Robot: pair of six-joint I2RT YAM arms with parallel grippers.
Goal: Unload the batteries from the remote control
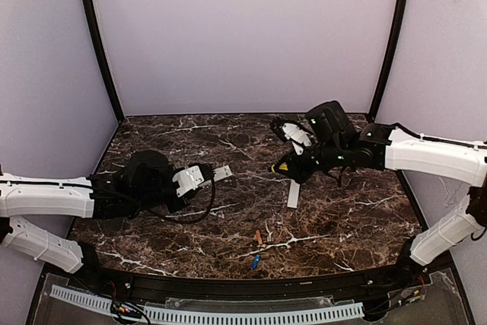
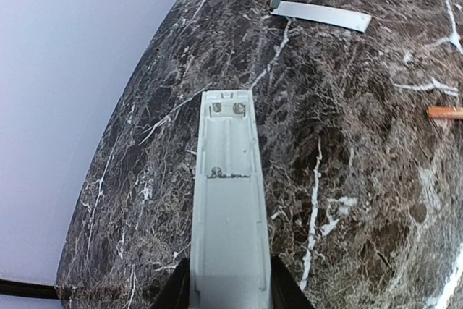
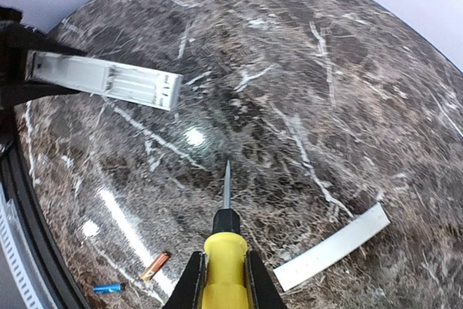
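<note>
Top view, left gripper [image 1: 199,176]: I held the remote control [image 1: 221,173] by one end over the left half of the worktop [image 1: 358,218], its free end pointing towards the middle.
Top view, right gripper [image 1: 293,165]: I was closed on the yellow handle of the screwdriver [image 1: 283,167], over the right half.
Top view, back cover [image 1: 294,194]: it lay flat, right of the middle, just below my right gripper.
Top view, batteries: the orange-red battery [image 1: 259,237] and the blue battery [image 1: 255,261] lay close together near the middle of the near edge, the blue one nearer the edge.
Left wrist, only here: the remote control [image 2: 228,208] lay with its bay open towards the camera, contacts bare. My fingers [image 2: 181,296] pinched its sides narrowly.
Left wrist, partly seen: the back cover [image 2: 320,15] lay far ahead. The orange-red battery [image 2: 445,113] was cut by the frame's right side.
Right wrist, only here: the bare screwdriver [image 3: 226,251] tip pointed at open marble, touching nothing I could tell.
Right wrist, around it: the remote control [image 3: 101,77] was at upper left, the back cover [image 3: 333,247] at lower right, and both batteries at lower left, not touching.
</note>
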